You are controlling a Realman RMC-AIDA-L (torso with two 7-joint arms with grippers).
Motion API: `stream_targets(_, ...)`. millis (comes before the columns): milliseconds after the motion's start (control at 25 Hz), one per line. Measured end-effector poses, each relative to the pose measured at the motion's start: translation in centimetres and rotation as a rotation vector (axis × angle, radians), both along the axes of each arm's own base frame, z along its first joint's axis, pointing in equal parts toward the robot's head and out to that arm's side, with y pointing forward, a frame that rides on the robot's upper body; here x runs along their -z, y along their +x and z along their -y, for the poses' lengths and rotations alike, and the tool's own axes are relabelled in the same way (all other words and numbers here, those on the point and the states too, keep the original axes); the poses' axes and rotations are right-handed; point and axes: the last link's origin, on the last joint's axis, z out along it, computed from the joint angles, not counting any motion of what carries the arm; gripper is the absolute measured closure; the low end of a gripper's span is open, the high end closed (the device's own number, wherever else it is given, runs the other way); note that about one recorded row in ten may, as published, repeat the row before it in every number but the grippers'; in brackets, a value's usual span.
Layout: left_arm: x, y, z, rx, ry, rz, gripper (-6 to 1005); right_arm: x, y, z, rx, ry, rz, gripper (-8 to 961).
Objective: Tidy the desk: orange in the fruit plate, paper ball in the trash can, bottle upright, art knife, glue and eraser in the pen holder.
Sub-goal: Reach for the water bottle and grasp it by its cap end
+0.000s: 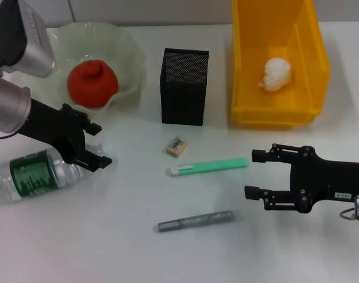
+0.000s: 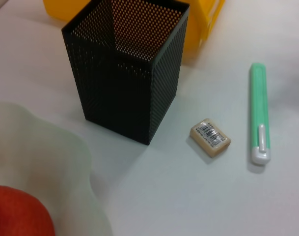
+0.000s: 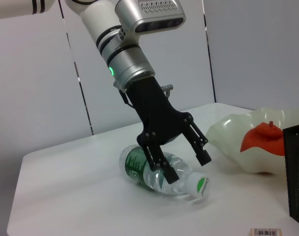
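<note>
The bottle [image 1: 35,174] lies on its side at the left; in the right wrist view [image 3: 149,169] its white cap [image 3: 201,187] shows. My left gripper [image 1: 101,143] is open, its fingers [image 3: 171,177] on either side of the bottle's neck end. The orange [image 1: 92,82] sits in the fruit plate [image 1: 126,47]. The paper ball [image 1: 276,73] lies in the yellow trash can [image 1: 250,88]. The pen holder [image 1: 185,88] stands mid-table, the eraser [image 1: 177,146] in front of it. My right gripper [image 1: 255,174] is open and empty.
A mint-green stick with a white clip end [image 1: 210,167] lies between the eraser and my right gripper. A grey pen-shaped stick [image 1: 195,221] lies nearer the front. I cannot tell which is the art knife and which the glue. The left wrist view shows the pen holder [image 2: 124,73], eraser [image 2: 210,137] and green stick [image 2: 259,115].
</note>
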Motion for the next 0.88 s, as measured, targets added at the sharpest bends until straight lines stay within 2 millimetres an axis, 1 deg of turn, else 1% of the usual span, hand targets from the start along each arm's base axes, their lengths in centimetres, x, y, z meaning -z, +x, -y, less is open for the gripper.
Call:
stream_targets(320, 1.0, -0.2, -0.1, 0.003, -0.021, -0.025, 204, -0.1, 0.1, 0.1, 0.002, 0.001, 0.002, 178)
stream_targets(680, 1.6, -0.3, 0.2, 0.009, -0.042, -0.048, 217, -0.1, 0.1, 0.0, 0.001, 0.001, 0.002, 178)
stream_targets(880, 1.8, -0.4, 0.3, 0.017, -0.048, -0.062, 295, -0.1, 0.1, 0.0, 0.001, 0.001, 0.002, 178)
